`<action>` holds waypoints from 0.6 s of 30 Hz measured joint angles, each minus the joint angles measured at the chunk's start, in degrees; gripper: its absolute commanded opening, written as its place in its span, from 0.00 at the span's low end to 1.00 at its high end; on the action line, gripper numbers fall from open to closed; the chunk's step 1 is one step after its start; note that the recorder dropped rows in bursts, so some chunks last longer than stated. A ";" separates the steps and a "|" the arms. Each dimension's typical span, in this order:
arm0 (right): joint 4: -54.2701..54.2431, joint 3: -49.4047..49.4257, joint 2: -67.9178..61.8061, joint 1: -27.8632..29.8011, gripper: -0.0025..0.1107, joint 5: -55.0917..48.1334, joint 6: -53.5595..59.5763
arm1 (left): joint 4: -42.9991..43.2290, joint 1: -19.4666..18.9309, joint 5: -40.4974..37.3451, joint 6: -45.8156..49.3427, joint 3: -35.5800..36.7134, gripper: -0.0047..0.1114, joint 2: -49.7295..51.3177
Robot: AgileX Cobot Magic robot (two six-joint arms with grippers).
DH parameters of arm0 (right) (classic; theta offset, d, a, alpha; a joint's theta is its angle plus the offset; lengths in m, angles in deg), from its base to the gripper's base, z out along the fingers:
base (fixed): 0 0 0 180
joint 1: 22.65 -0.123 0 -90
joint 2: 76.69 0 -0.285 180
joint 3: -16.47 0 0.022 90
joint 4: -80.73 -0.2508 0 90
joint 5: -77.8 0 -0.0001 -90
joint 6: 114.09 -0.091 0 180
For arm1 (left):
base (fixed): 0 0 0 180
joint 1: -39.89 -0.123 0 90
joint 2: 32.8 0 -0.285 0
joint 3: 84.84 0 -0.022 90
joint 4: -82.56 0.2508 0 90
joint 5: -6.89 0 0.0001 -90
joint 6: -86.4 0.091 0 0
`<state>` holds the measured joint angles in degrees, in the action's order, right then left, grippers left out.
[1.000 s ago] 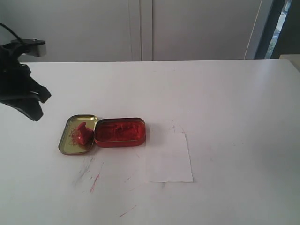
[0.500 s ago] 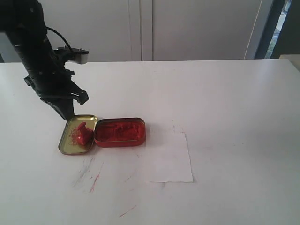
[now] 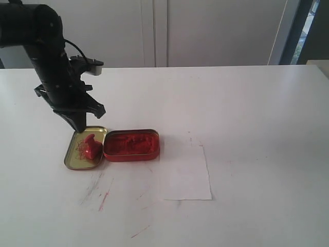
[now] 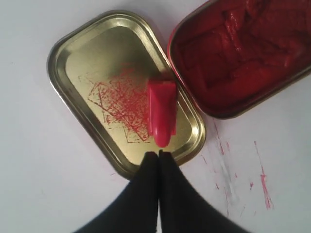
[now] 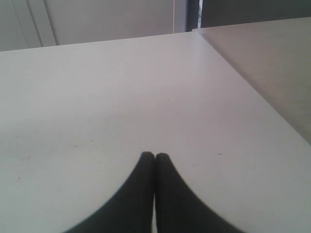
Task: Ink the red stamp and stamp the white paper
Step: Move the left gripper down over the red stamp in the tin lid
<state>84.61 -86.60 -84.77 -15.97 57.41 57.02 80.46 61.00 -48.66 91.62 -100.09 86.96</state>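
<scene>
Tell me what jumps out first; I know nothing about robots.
The open red oblong tin of ink paste stands out, left of centre in the exterior view; beside it lies a gold-coloured metal lid holding the small red stamp. The black left end effector hovers shut over the lid's far end. A white paper sheet lies right of the tin.

Ink tin (image 4: 243,53) partly off-view

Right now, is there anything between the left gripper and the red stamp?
Nothing visible. The shut left gripper points at the narrow end of the red stamp; only bare gold lid shows between them.
</scene>
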 measured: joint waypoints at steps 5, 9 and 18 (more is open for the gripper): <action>0.00 0.00 0.00 0.00 0.02 0.00 0.00 | 0.00 0.04 0.62 0.00 0.00 0.37 1.50; 0.00 0.00 0.00 0.00 0.02 0.00 0.00 | 0.00 0.04 1.54 0.00 0.00 0.41 2.00; 0.00 0.00 0.00 0.00 0.02 0.00 0.00 | -2.18 0.04 2.43 3.16 0.00 0.41 3.17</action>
<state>84.61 -86.60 -84.77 -15.97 57.41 57.02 78.28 61.05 -46.23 94.78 -100.09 90.13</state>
